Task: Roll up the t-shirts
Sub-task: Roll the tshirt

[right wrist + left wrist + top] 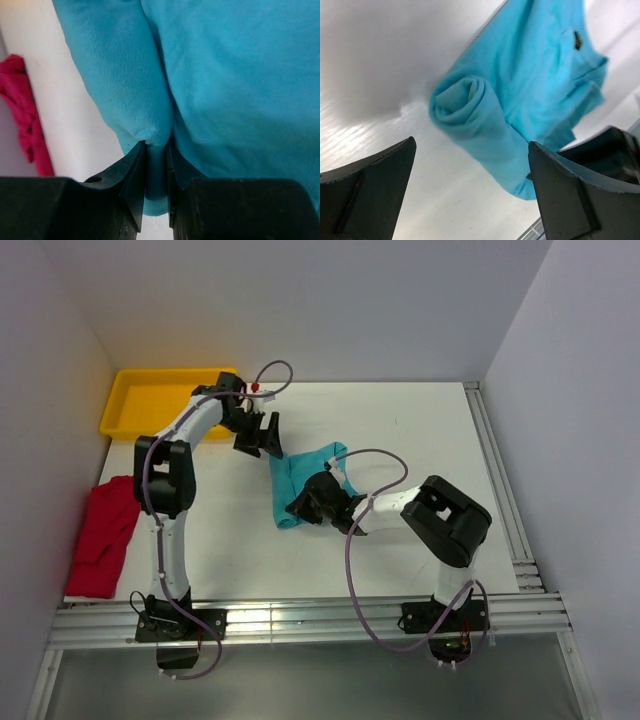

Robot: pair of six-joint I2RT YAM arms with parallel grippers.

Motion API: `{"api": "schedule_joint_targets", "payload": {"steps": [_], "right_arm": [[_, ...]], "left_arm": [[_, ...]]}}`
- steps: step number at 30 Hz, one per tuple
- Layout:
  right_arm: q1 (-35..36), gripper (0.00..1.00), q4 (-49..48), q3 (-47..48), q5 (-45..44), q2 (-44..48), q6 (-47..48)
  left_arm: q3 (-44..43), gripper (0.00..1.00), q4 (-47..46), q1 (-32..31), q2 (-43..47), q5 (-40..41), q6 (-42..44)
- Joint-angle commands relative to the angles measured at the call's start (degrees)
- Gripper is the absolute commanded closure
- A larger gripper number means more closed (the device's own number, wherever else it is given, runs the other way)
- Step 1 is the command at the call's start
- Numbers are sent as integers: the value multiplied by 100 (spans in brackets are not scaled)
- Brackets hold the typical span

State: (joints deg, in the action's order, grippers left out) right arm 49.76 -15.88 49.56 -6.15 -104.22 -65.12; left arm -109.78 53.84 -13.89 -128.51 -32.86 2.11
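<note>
No legible txt; dark label [577,40] on teal t-shirt [520,75] seems blurred.

Left arm [168,480] reaches forward, jaws wide apart; right arm [440,518] stretches left, jaws pinched close.

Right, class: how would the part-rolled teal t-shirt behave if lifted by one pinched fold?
Probably floppy: the teal t-shirt bunches thinly between the right jaws. Its rolled end looks loose, so it would likely sag and unroll.
</note>
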Motion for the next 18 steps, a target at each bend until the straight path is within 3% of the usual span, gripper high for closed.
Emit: {"api": "schedule_joint_targets", "payload": {"steps": [1, 13, 18], "right_arm": [[-203, 80, -547, -350, 465, -54, -474], [-590, 81, -1066, -482, 1133, -396, -826], [-809, 82, -1971, -799, 1677, -669, -1265]], "left_arm": [[525, 1, -760, 202, 589, -940, -167], [1644, 2, -1394, 220, 617, -1582, -150], [1731, 3, -1473, 211, 432, -1627, -141]]}}
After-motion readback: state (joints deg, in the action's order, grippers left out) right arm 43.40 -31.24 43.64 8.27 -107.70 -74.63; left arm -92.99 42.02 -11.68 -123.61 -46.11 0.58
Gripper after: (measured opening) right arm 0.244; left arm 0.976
